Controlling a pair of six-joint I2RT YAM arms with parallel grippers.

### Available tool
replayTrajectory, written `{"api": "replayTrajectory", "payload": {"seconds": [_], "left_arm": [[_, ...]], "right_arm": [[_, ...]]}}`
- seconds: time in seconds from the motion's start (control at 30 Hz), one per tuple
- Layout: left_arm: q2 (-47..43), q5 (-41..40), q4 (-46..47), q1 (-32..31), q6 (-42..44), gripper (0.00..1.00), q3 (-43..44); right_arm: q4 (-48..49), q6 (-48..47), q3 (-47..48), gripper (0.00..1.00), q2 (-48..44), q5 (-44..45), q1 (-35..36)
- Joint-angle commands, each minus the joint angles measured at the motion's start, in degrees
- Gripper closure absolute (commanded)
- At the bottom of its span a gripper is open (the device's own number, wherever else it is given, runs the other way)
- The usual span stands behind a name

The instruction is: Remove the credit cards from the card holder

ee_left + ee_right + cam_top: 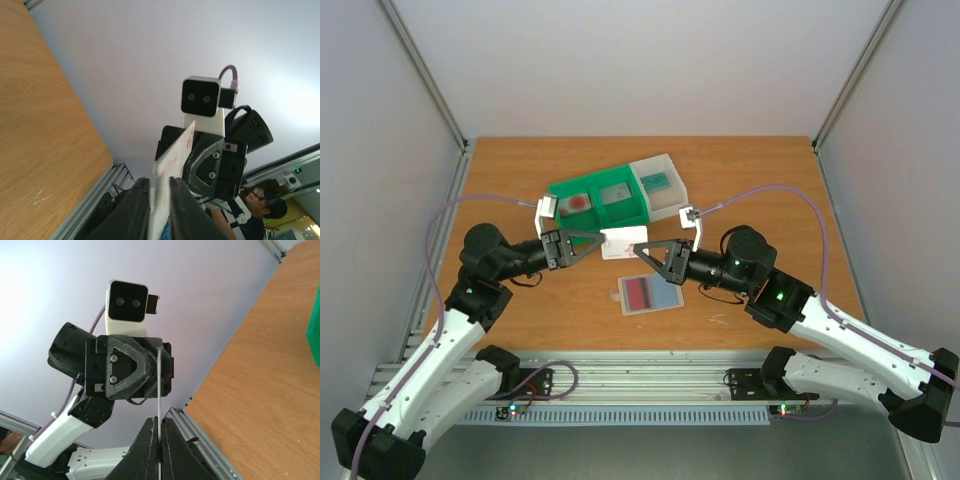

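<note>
three credit cards (pixel 578 202) sit out in the green tray (pixel 630 213) and white tray (pixel 658 160); your right gripper (pixel 642 247), clamped tight, and left gripper (pixel 598 243), nearly closed, both pinch a fourth pale card (pixel 620 243) in mid-air, and the card holder (pixel 650 293) on the table (pixel 770 200) seems to hold more.

Left gripper (pixel 598 243), right gripper (pixel 642 247) meet mid-table at ends of white card (pixel 619 244). Card holder (pixel 650 293) flat, nearer. Green tray (pixel 620 216), white tray (pixel 650 162) farther.
</note>
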Motion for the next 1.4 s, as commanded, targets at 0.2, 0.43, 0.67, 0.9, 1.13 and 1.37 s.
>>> {"api": "replayTrajectory", "payload": {"seconds": [0.2, 0.43, 0.67, 0.9, 1.13, 1.37], "left_arm": [[0.02, 1.93, 3.52, -0.17, 2.33, 1.00, -0.98], [-0.52, -0.25, -0.93, -0.16, 4.11, 1.00, -0.08], [0.35, -5.61, -11.09, -0.16, 9.84, 1.00, 2.65], [4.73, -14.14, -21.89, -0.08, 15.41, 1.00, 6.31], [16.46, -22.27, -27.06, 0.61, 19.17, 1.00, 12.34], [33.87, -26.30, -31.31, 3.52, 22.20, 1.00, 24.69]], "right_arm": [[7.16, 6.31, -2.77, 0.99, 1.54, -5.00, -2.61], [-1.00, 4.33, -1.96, 0.76, 1.21, -1.87, -2.78], [-10.78, -1.31, -4.26, 0.33, -2.93, 5.15, -2.81], [-22.29, -9.97, -3.68, 0.02, -6.36, 14.20, -2.79], [-30.72, -12.04, 1.03, 0.02, -2.74, 22.77, -2.78], [-39.05, -13.15, 7.90, 0.02, 4.83, 26.67, -2.78]]}}
